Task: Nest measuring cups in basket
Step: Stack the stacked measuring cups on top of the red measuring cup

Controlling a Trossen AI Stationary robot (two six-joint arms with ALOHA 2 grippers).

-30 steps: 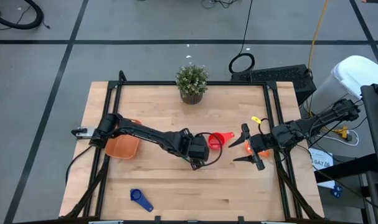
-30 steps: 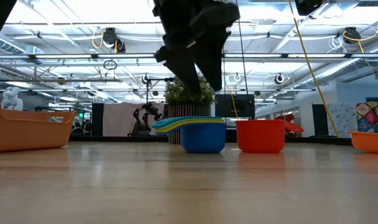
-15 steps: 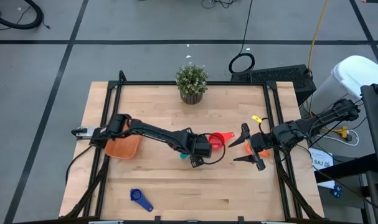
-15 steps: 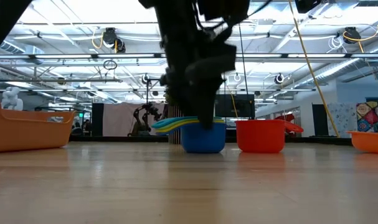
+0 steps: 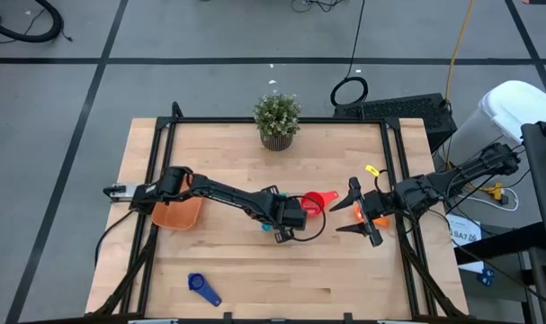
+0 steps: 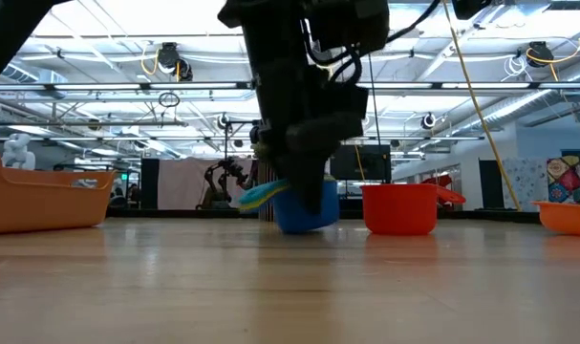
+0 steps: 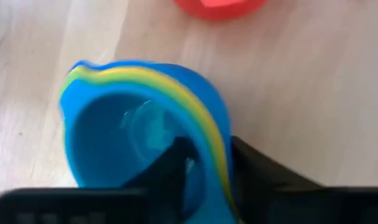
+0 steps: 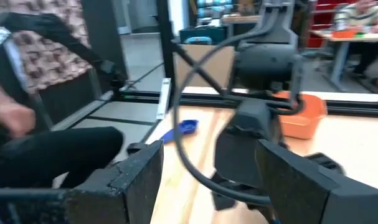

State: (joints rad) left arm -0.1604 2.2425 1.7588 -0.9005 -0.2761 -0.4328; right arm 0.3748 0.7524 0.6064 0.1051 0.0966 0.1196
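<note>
The left arm is stretched low toward the table's middle, its left gripper (image 5: 288, 221) closed around a cup wall. The right gripper (image 5: 348, 213) is held spread wide near the table's right edge.

two dark jointed arms, looping black cables, flat matte black jaws

From above, my left arm covers nearly all of the nested cups (image 5: 271, 224); only a sliver of blue shows. In my left wrist view, my fingers (image 7: 176, 165) run off the frame's edge and the red cup (image 7: 218, 6) is cut off. The orange cup (image 5: 377, 219) sits mostly hidden under my right fingers (image 5: 355, 195). The person (image 8: 27, 93) beyond my right wrist is blurred.
</note>
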